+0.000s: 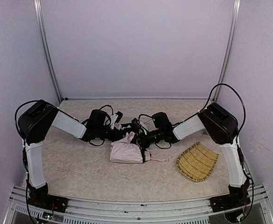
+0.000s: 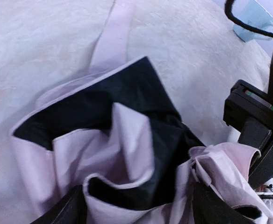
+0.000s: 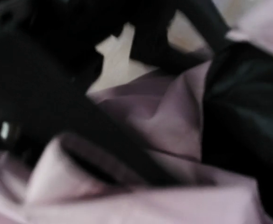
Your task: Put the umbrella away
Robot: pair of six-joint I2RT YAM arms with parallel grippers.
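On the marbled tabletop [image 1: 80, 172], left pincer [image 2: 141, 208] gapes astride the umbrella [image 1: 127, 152]; right pincer [image 1: 140, 138] closed.

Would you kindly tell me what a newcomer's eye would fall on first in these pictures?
The crumpled umbrella, pale pink with black lining, lies in the middle of the table. Both arms bend inward so that the left gripper and the right gripper meet over it. To its right, a woven straw tray sits apart, beside the right arm.
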